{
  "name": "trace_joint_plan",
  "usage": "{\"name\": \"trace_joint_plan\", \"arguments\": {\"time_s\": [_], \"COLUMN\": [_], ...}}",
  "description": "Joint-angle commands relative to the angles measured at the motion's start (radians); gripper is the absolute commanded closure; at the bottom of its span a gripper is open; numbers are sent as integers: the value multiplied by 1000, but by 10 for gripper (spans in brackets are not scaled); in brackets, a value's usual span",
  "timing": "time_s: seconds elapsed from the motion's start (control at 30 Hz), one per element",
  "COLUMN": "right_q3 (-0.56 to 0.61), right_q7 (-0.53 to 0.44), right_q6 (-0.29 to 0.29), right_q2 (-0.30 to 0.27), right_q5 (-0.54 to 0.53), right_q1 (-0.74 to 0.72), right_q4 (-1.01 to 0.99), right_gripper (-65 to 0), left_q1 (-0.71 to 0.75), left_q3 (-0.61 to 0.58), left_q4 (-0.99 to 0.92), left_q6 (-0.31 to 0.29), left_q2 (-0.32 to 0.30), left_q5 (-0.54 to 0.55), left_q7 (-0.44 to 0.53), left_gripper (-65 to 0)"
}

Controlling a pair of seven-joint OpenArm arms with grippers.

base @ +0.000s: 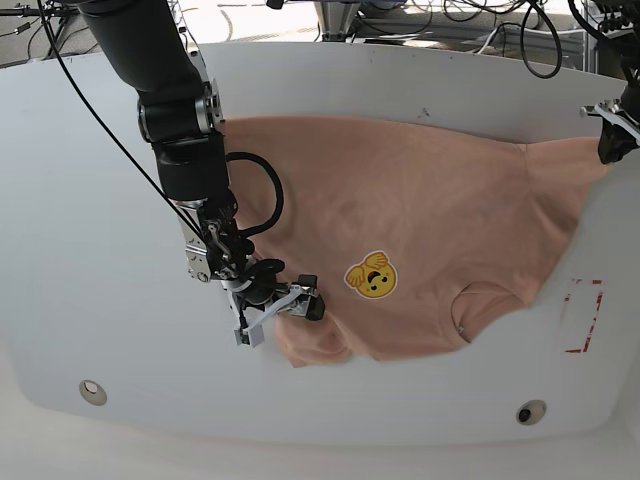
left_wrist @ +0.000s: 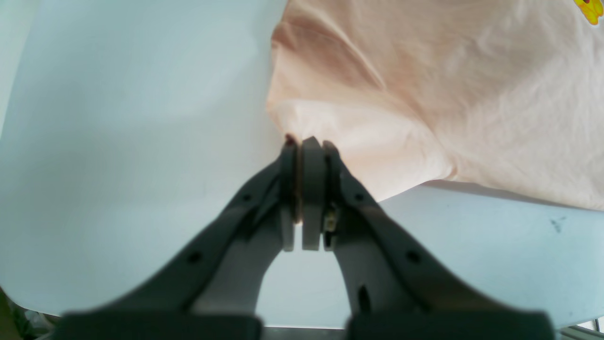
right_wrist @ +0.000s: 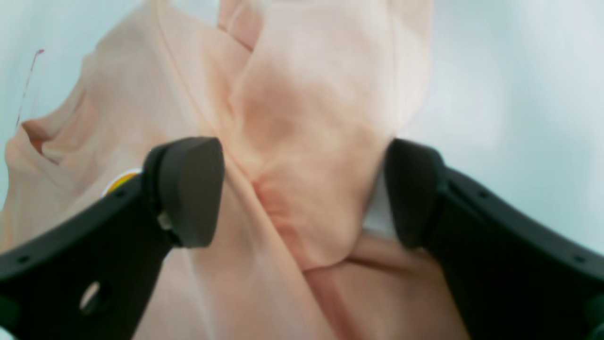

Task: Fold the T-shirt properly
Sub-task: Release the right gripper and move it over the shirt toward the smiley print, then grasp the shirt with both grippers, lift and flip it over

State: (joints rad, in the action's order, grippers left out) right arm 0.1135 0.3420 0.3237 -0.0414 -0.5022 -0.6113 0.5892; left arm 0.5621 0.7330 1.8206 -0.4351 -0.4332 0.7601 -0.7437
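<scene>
Left gripper (left_wrist: 304,141): pads pressed together, pinching a corner of the shirt (left_wrist: 424,94) and holding that bit up off the table (left_wrist: 118,141). Seen far off at the top right edge in the base view (base: 612,150), right by the table's rim.

Right gripper (right_wrist: 302,189): spread wide, one finger (right_wrist: 188,189) on each side of a bunched fold of cloth, low over the shirt's near left corner (base: 290,305).

Shirt (base: 420,210): peach, spread out across the middle of the white table, pulled tight toward the pinched corner. Yellow smiley (base: 371,276) facing up near the middle. Collar (base: 480,300) toward the front right. Wrinkled and lumpy where the open gripper sits.

Table: white, smooth, curved at the edges. Lots of bare white to the left and along the front. Two small round holes near the front edge, one at the left (base: 92,388) and one at the right (base: 526,412). Red corner marks (base: 583,315) on the right, just past the shirt's edge. Black cables (base: 500,40) and gear behind the far edge. Black cable (base: 262,195) looping off the right arm over the cloth.
</scene>
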Motion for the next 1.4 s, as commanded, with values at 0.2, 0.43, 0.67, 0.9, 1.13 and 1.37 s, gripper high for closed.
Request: {"name": "trace_joint_plan", "arguments": {"time_s": [0.2, 0.43, 0.67, 0.9, 1.13, 1.37], "right_q3": [-1, 2, 1, -27, -116, -127], "right_q7": [-21, -19, 56, 210, 362, 406], "right_q6": [-1, -1, -2, -4, -4, -2], "right_q2": [16, 16, -27, -94, -154, -239], "right_q5": [1, 1, 1, -5, 1, -8], "right_q1": [-25, -49, -46, 3, 37, 27], "right_q4": [-19, 1, 131, 395, 633, 774], "right_gripper": [-262, 0, 0, 0, 0, 0], "left_q1": [0, -17, -92, -242, -454, -655], "left_q3": [9, -16, -88, -175, -232, -286], "left_q4": [14, 12, 11, 12, 12, 14], "left_q6": [-1, -1, -1, -1, 0, 3], "left_q2": [-17, -23, -23, -17, -14, -14], "left_q5": [11, 9, -26, -101, -169, -176], "left_q7": [22, 22, 17, -56, -147, -168], "left_gripper": [0, 0, 0, 0, 0, 0]}}
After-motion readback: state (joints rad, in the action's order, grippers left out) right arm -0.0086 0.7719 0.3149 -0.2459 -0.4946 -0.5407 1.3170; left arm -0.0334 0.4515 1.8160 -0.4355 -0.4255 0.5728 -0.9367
